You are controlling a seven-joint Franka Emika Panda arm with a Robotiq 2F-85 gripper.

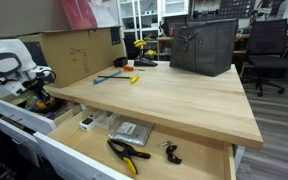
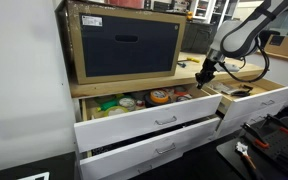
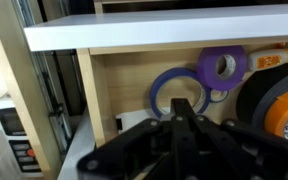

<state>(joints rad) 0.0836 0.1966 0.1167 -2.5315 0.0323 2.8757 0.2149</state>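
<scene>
- Setting: a workshop with a light wooden counter (image 1: 174, 100). Its white-fronted drawers are pulled out.
- Nearest, wrist view: the end effector (image 3: 184, 110) is dark and blurred. Its fingertips are drawn together, with nothing between them.
- Just past the tips lies the blue tape roll (image 3: 172, 92) on the pale wood of the drawer. Whether the tips touch it cannot be told.
- A purple tape roll (image 3: 222, 67) overlaps the blue one at its upper right. A black roll with an orange roll on top sits at the frame's right edge. This view separates the rolls by colour.
- In an exterior view the arm descends from the upper right. Here the end effector (image 2: 205, 73) hangs over the right end of the tape drawer (image 2: 154, 122).
- An orange roll (image 2: 160, 97) lies among mixed items in that drawer. A cardboard box (image 2: 124, 45) with a dark panel stands on the counter above it.
- In an exterior view from the opposite side the end effector (image 1: 41, 98) appears at far left. An orange roll on a black one can be made out here.
- This view shows a second drawer in the foreground. It holds a black and yellow spring clamp and a grey packet (image 1: 132, 130).
- Farther back a black bag (image 1: 204, 45) stands on the counter. An office chair (image 1: 269, 50) is behind it.
</scene>
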